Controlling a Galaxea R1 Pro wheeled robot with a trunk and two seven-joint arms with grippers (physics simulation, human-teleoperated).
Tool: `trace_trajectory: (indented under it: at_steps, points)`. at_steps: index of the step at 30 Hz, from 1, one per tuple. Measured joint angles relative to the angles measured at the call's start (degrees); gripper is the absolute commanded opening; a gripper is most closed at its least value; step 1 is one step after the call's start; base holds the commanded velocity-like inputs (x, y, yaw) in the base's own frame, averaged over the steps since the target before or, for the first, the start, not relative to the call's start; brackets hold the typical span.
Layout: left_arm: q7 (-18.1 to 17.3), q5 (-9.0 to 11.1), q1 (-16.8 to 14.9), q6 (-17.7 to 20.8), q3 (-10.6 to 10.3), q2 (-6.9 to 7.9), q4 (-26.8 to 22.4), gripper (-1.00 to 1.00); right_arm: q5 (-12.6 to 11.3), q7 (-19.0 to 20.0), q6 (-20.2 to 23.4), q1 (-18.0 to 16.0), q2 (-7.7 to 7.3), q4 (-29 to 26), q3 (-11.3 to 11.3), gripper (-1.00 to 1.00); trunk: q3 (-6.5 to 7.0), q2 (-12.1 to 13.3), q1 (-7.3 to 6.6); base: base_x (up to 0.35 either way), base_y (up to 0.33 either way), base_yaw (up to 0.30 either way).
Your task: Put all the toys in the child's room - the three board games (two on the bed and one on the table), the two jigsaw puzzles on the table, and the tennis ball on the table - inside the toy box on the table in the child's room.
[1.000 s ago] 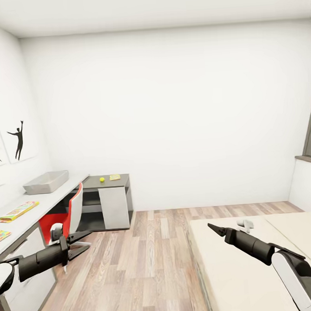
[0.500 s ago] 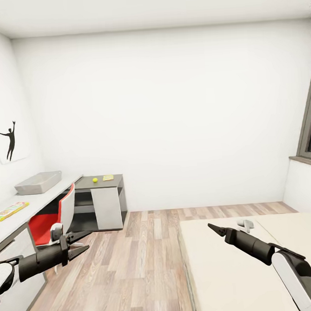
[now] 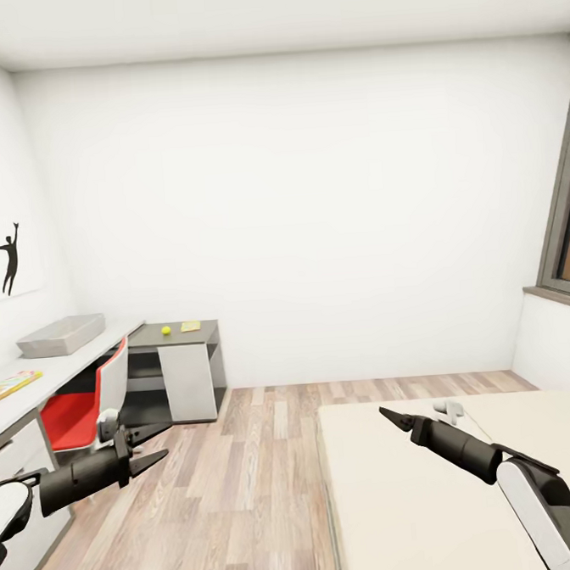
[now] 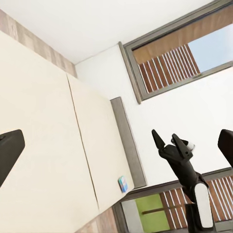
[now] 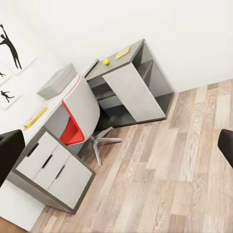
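Along the left wall: desk (image 3: 70, 368), white top, running to the far corner where a grey side table (image 3: 174, 333) joins it.
Bed (image 3: 436, 495): cream, low right of the head view, its far-left corner beside the wood floor (image 3: 248, 483); in the left wrist view a small blue-and-white box (image 4: 123, 184) lies at the bed's far edge, too small to tell what it is.
Window (image 3: 569, 214): dark frame on the right wall.
Chair (image 3: 89, 401): red seat, white back, pushed in at the desk's edge.
Toy box (image 3: 61, 335): grey open tray on the desk, toward its far end, near the wall.
Poster (image 3: 9, 260): black dancing figure on the left wall above the desk.
Board game (image 3: 11, 386): flat, bright-coloured, on the desk near its front edge, well apart from the toy box.
Puzzle (image 3: 190, 326): yellow, flat on the grey table's top, near its back edge.
Ball (image 3: 166, 330): yellow-green, on the grey table, just beside the puzzle.
Left gripper (image 3: 152, 445): fingers parted wide, holding nothing, over the floor by the chair.
Right gripper (image 3: 389, 417): in front of the bed's far-left part in the head view, holding nothing; its fingers look closed to a point in the head view, but in the right wrist view they stand far apart at the frame's sides.
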Motion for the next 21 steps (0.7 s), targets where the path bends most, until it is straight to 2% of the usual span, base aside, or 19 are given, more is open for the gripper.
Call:
trace_trajectory:
  at_steps: [8,21]
  points:
    - [0.7,0.0,0.0,-0.1,-0.1,-1.34,0.0,1.0,0.0,0.0,0.0,0.0,1.03,0.2,0.1,1.0,0.0,0.0,0.0,0.0,-0.176,0.0]
    - [3.9,0.1,0.0,0.0,-0.1,-1.77,-0.1,1.0,0.0,0.0,0.0,0.1,1.28,-0.1,0.0,1.0,0.0,0.0,0.0,0.0,-0.281,0.0]
